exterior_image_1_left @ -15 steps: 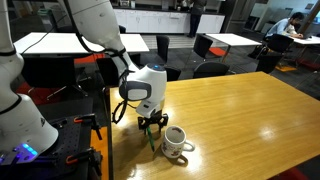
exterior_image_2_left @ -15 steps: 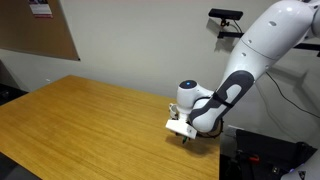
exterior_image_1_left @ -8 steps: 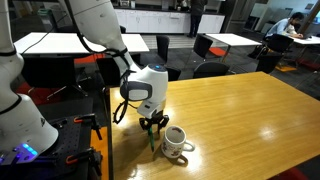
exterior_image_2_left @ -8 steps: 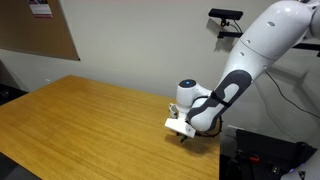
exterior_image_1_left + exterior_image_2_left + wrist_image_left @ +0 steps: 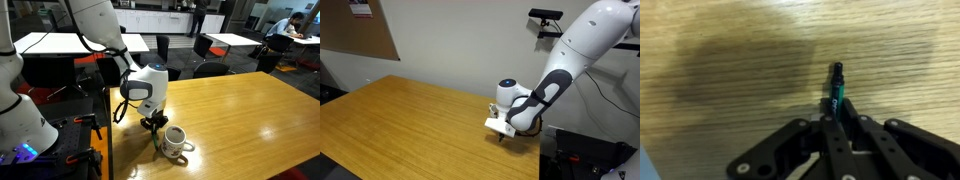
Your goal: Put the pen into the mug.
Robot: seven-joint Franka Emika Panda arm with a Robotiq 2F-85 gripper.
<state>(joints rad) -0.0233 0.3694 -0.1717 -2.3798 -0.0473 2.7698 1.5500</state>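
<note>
The thin green pen [image 5: 836, 88] lies on the wooden table, its dark tip sticking out past my gripper [image 5: 835, 120], whose jaws are pressed together on the pen's shaft. In an exterior view the gripper [image 5: 152, 124] points down at the table near its edge, and the pen is mostly hidden under the fingers. The white mug [image 5: 175, 141] with a dark inside stands upright just beside the gripper, apart from it, handle toward the right in an exterior view. In an exterior view the gripper [image 5: 501, 132] sits low at the table's corner.
The table edge [image 5: 108, 140] runs right next to the gripper, with a dark stand and cables beyond it. Open wooden tabletop [image 5: 250, 120] spreads past the mug. Chairs [image 5: 210, 48] and other tables stand behind. A corkboard [image 5: 355, 30] hangs on the wall.
The jaws have closed from wide open onto the pen. The arm has stayed in place and the mug has not moved.
</note>
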